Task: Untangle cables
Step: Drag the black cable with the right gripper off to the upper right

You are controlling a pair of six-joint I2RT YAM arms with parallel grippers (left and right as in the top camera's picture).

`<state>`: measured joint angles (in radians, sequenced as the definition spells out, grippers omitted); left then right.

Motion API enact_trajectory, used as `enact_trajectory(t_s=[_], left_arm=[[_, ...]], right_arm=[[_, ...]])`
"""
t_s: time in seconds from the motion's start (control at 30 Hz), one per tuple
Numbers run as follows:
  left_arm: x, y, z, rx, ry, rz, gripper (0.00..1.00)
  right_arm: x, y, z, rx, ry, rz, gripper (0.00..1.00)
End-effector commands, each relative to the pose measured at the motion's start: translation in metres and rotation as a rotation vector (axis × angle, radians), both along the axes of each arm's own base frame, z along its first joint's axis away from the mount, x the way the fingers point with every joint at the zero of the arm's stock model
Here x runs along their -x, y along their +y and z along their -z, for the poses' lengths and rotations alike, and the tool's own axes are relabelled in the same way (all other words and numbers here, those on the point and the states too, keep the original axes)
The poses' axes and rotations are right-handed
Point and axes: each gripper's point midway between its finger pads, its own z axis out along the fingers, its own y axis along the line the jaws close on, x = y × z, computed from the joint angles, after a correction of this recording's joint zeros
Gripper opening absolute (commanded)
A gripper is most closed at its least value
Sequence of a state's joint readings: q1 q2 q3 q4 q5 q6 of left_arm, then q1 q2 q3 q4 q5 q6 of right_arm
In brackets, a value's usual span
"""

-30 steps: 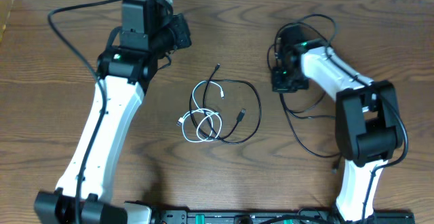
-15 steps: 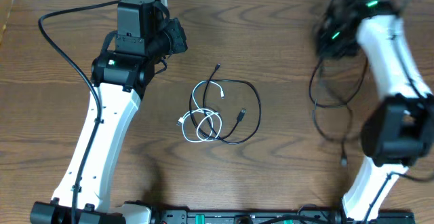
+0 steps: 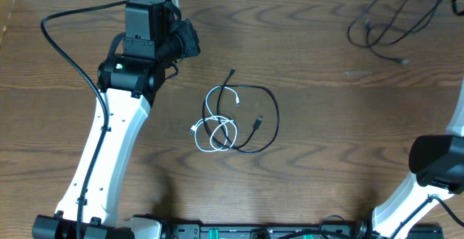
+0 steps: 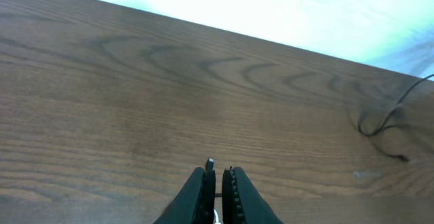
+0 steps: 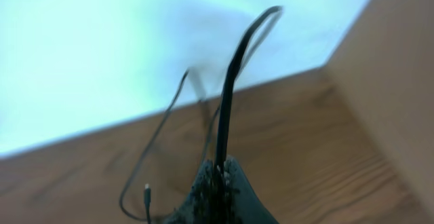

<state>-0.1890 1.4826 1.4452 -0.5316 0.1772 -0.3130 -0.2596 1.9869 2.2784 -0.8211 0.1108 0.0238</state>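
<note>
Left hand point(image 3: 190, 39) hovers high above the tabletop's point(image 3: 326, 159) back, left of the middle, fingers pressed together with nothing between them in the wrist view point(image 4: 218, 174). Cables lie mid-tabletop, well apart from it, to its right and nearer the robot's base. White cable point(image 3: 207, 105) loops inside and across the black cable's point(image 3: 276, 119) wider loop. Right hand point(image 5: 218, 178) is outside the overhead view, fingers pressed together. A blurred loose black cable rises from its tips; can't tell if pinched.

Robotics lab bench: white robot arm point(image 3: 109, 145) at a wooden table point(image 3: 326, 123).
</note>
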Motion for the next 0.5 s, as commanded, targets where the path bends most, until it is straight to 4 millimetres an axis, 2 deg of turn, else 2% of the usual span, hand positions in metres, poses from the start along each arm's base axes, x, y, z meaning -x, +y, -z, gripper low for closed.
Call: enact_trajectory(t_s=[0.0, 0.13, 0.23, 0.33, 0.47], left_arm=[[0.001, 0.002, -0.007, -0.014, -0.019, -0.001, 0.12], [0.001, 0.002, -0.007, -0.014, -0.019, -0.001, 0.12], [0.001, 0.002, -0.006, -0.014, -0.018, -0.001, 0.12], [0.0, 0.002, -0.005, -0.014, -0.015, -0.001, 0.12], [-0.001, 0.002, -0.001, -0.015, -0.006, -0.001, 0.12]], right_arm=[[0.011, -0.046, -0.024, 0.124, -0.041, 0.143, 0.01], [0.019, -0.082, -0.038, 0.188, -0.082, 0.232, 0.01], [0.025, -0.107, -0.031, 0.194, -0.072, 0.273, 0.01], [0.022, -0.124, -0.004, 0.167, -0.02, 0.266, 0.01], [0.01, -0.142, 0.055, 0.145, 0.1, 0.259, 0.01]])
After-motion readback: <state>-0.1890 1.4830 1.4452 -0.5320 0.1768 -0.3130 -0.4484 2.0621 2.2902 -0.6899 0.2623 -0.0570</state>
